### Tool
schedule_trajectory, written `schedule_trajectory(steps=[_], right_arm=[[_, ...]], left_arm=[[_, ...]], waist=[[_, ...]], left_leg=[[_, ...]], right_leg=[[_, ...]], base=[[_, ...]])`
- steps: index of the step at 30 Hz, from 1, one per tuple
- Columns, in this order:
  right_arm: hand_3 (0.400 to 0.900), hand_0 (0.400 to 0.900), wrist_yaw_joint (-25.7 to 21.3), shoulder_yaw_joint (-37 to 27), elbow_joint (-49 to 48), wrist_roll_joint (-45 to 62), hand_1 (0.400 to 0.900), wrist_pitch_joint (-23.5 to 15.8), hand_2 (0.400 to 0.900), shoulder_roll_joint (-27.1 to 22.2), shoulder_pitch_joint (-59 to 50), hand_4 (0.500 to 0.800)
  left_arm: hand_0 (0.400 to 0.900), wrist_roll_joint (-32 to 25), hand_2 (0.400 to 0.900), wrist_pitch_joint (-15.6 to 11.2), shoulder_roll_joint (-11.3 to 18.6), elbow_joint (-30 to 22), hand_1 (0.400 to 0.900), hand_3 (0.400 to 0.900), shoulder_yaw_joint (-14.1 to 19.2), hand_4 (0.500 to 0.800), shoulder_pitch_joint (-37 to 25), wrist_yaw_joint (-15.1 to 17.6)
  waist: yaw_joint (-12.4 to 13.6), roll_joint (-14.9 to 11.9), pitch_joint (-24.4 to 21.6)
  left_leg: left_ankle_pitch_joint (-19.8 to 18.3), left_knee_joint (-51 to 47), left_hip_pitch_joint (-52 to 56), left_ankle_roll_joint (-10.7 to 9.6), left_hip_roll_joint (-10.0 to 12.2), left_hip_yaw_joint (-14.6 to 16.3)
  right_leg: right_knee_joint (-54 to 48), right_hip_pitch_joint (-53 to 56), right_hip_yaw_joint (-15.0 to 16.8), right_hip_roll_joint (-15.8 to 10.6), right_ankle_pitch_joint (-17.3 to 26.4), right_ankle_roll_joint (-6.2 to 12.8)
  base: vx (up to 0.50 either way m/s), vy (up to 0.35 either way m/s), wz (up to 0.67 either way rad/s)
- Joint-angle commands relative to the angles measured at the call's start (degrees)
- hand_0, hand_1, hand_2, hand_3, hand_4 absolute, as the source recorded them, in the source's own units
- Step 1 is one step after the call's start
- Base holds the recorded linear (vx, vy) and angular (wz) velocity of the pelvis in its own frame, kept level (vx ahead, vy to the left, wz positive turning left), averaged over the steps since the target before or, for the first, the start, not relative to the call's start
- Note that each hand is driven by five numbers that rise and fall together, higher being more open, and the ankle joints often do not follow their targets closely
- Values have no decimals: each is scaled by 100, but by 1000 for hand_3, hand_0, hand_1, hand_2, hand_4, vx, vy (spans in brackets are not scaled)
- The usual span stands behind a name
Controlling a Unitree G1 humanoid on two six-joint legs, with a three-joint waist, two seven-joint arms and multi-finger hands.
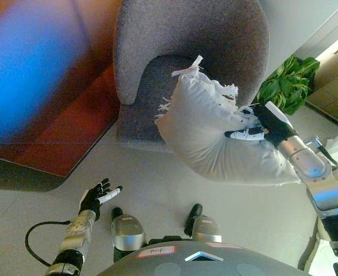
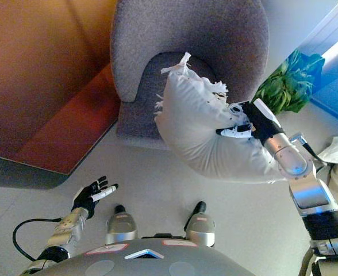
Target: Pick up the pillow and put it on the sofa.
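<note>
One pillow (image 1: 206,135) slanting toward sofa (image 1: 192,46) | right hand (image 1: 255,127) seemingly pinching it | left hand (image 1: 97,196) relaxed

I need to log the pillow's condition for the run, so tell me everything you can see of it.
The pillow is white, soft-looking cloth with frayed tassel fringe along its upper edge. It is plump and bent into a curve, held off the floor in front of the grey armchair, its upper end over the seat. The right hand pinches its right side, fingers curled into the cloth. Nothing else clearly touches it.
</note>
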Motion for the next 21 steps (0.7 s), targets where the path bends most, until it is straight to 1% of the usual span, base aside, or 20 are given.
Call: schedule_trajectory(steps=[1,2,4,5,7,9,11,12,15,16,17,18,19,20,21], right_arm=[[400,400,-245,-294,680,580,400,-337,400,-684,-1903,500],[400,400,-191,-177,1070,510,400,-376,400,-735,-2179,500],[400,400,-275,220,1833,428,400,-428,400,-976,-2842,500],[400,400,-286,531,2408,402,400,-478,400,-1146,-3305,500],[400,400,-450,1122,3252,418,400,-471,400,-1342,-4169,500],[400,400,-612,1772,4152,277,400,-364,400,-1427,-5141,500],[400,400,-741,2207,4891,120,400,-356,400,-1438,-5880,500],[400,400,-804,2421,5191,54,400,-253,400,-1399,-6253,500],[400,400,-755,2991,5787,-147,400,-181,400,-1414,-7046,500],[400,400,-839,3153,5914,-224,400,7,400,-1412,-7284,500],[790,790,-963,3275,6014,-473,790,71,790,-1432,-7468,734],[900,900,-955,3370,6084,-511,900,329,900,-1436,-7598,800],[900,900,-770,3456,6223,-606,900,763,900,-1433,-7740,800],[900,900,-796,3551,6333,-518,900,854,900,-1420,-7846,800],[900,900,-960,3650,6409,-378,900,1016,900,-1426,-8015,800]], left_arm=[[900,194,900,-84,296,-464,900,900,-168,800,-182,-58],[900,172,900,-49,349,-562,900,900,-189,800,-124,-64],[900,103,900,28,482,-741,900,900,-240,800,-51,-73],[900,35,900,41,591,-816,900,900,-303,800,-28,-79],[900,-92,900,69,776,-915,900,900,-396,800,-36,-58],[900,-260,900,0,974,-962,900,900,-489,800,-104,-64],[900,-397,900,-54,1119,-1031,900,900,-530,800,-177,-114],[900,-501,900,-83,1211,-1078,900,900,-562,800,-221,-127],[900,-688,900,-149,1349,-1201,900,900,-573,800,-216,-128],[900,-768,900,-142,1374,-1238,900,900,-534,800,-187,-95],[900,-831,900,-142,1401,-1262,900,900,-496,800,-162,-86],[900,-848,900,-153,1402,-1273,900,900,-466,800,-130,-82],[900,-847,900,-178,1389,-1275,900,900,-414,800,-86,-78],[900,-843,900,-189,1374,-1300,900,900,-382,800,-55,-76],[900,-863,900,-181,1394,-1328,900,900,-348,800,-33,-90]], waist=[[474,59,-150],[547,59,-142],[730,62,-119],[849,64,-90],[1028,83,-26],[1235,121,96],[1387,172,216],[1475,198,290],[1664,260,414],[1732,270,451],[1772,279,481],[1802,289,498],[1854,290,526],[1891,300,552],[1935,289,591]], left_leg=[[66,-677,596,444,-193,84],[106,-705,586,418,-175,59],[194,-758,544,355,-124,-17],[240,-773,502,319,-100,-77],[322,-833,424,266,-57,-195],[408,-877,275,208,-8,-360],[480,-913,143,169,39,-495],[519,-922,69,147,62,-561],[636,-1003,-74,93,138,-687],[684,-1033,-122,66,172,-730],[715,-1042,-163,48,194,-757],[735,-1037,-202,33,215,-771],[762,-1031,-276,8,247,-813],[799,-1041,-315,-16,283,-845],[823,-1036,-354,-25,312,-883]], right_leg=[[71,-23,-26,-235,237,656],[51,7,-83,-222,208,651],[-7,75,-210,-199,167,641],[-31,101,-283,-185,139,636],[-46,103,-376,-162,110,635],[-55,100,-452,-132,61,632],[-71,81,-522,-118,43,635],[-96,82,-556,-99,34,638],[-224,105,-660,-53,49,657],[-278,115,-695,-34,58,669],[-310,118,-721,-24,68,678],[-333,119,-742,-22,72,683],[-356,113,-756,-31,80,688],[-382,116,-776,-25,86,696],[-415,118,-798,-15,100,699]], base=[[98,-76,23],[89,-84,29],[75,-93,34],[56,-92,33],[17,-100,34],[-71,-124,35],[-127,-136,30],[-125,-151,30],[-50,-119,26],[-1,-104,23],[-2,-88,20],[-15,-69,18],[-21,-52,15],[-26,-53,13],[-22,-25,7]])
